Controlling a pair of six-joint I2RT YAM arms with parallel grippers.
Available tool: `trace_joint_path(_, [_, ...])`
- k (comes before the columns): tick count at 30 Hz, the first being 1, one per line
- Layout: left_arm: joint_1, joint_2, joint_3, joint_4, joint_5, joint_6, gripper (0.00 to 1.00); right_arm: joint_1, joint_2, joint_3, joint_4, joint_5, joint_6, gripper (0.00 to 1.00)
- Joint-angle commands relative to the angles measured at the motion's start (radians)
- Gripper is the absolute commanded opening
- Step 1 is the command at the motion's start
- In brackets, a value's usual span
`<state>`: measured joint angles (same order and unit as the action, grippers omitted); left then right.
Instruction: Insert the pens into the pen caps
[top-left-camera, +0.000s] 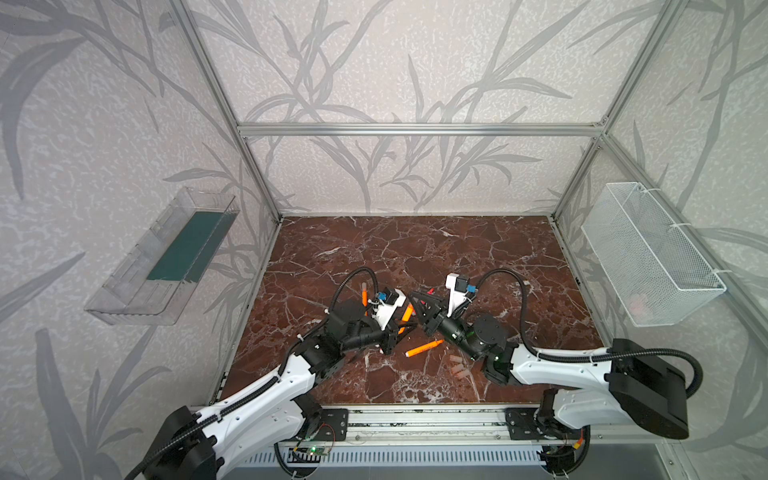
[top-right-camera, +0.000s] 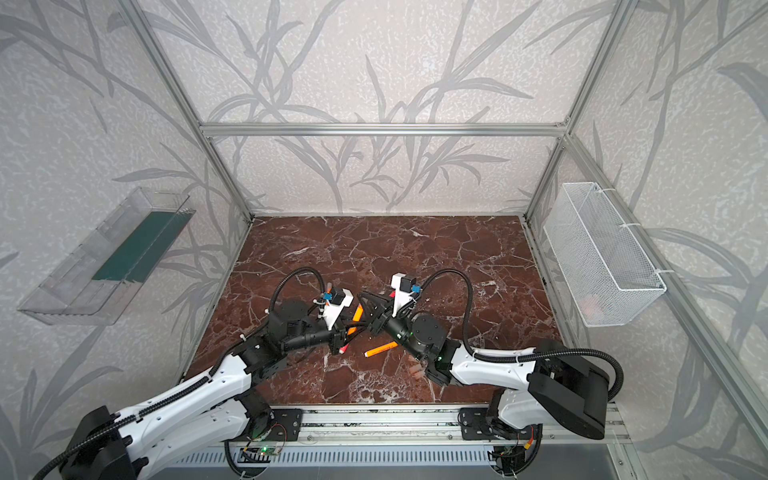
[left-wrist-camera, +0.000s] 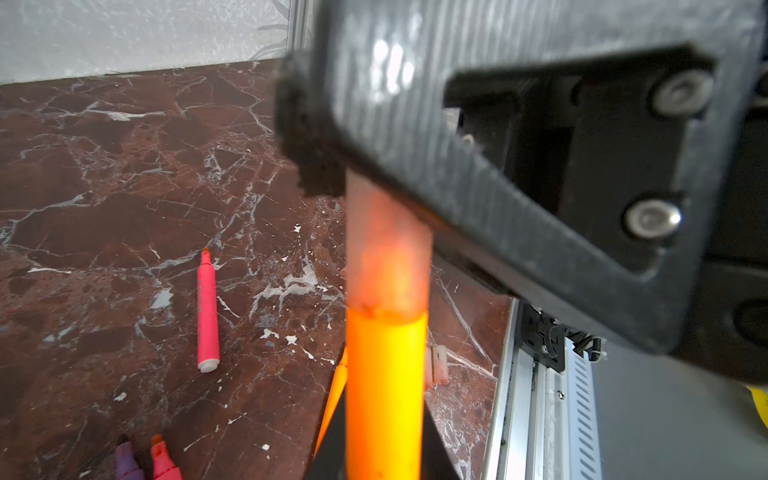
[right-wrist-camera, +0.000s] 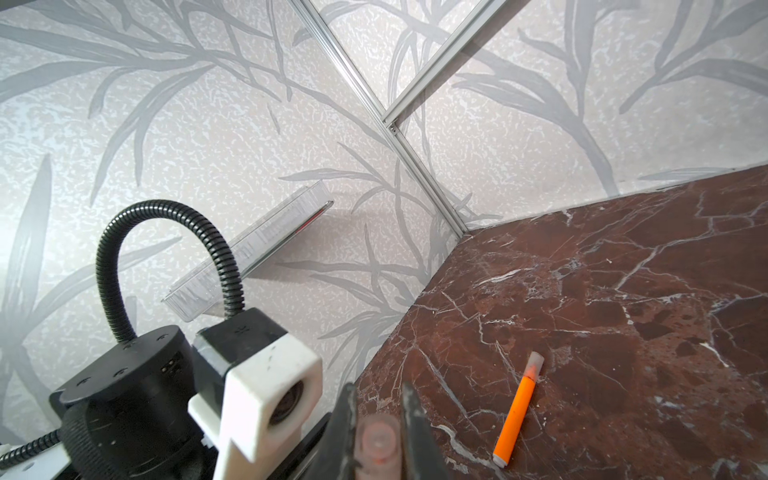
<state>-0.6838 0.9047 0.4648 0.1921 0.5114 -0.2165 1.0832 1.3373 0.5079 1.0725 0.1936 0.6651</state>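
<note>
Left gripper (left-wrist-camera: 384, 457) pinching orange pen (left-wrist-camera: 386, 374) by barrel | right gripper (right-wrist-camera: 378, 392) clamping pen cap (right-wrist-camera: 378, 446) | both likely handling light, stiff, slippery; gripping mid-length advisable.

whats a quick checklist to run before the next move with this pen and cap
1. Left gripper shut on the orange pen: ok.
2. Right gripper shut on the pen cap: ok.
3. Cap over the pen's tip, in line with the barrel: ok in the left wrist view.
4. Cap pushed fully home: cannot tell.
5. Loose caps lying on the table for later pens: ok.
6. Pink pen capped: not ok, its tip is bare.
</note>
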Motion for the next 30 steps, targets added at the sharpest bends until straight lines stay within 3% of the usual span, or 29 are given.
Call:
trace_joint_path(1, [0.081,-0.027,0.098,0.253,-0.256,-0.105,0.00,0.152,0.005,-0.018,-0.297,-0.146,-0.014,0.00])
trace_joint_path(7, [0.080,0.011,0.088,0.244,-0.410,-0.065,0.00,0.188,0.037,0.057,-0.457,-0.030,0.057,0.00])
trace_joint_path(11, [0.080,0.030,0.054,0.230,-0.401,-0.099,0.00,0.188,0.000,0.061,-0.505,0.097,0.044,0.02])
trace_joint_path(17, [0.080,0.106,-0.032,0.209,-0.394,-0.180,0.00,0.159,-0.224,0.042,-0.730,0.320,-0.022,0.51])
trace_joint_path(23, [0.082,0.164,-0.046,0.086,-0.489,-0.213,0.00,0.038,-0.496,-0.045,-0.884,0.401,-0.066,0.69])
trace_joint_path(30, [0.124,0.257,-0.031,0.004,-0.671,-0.238,0.00,-0.242,-0.684,-0.050,-1.156,0.423,-0.112,0.75])
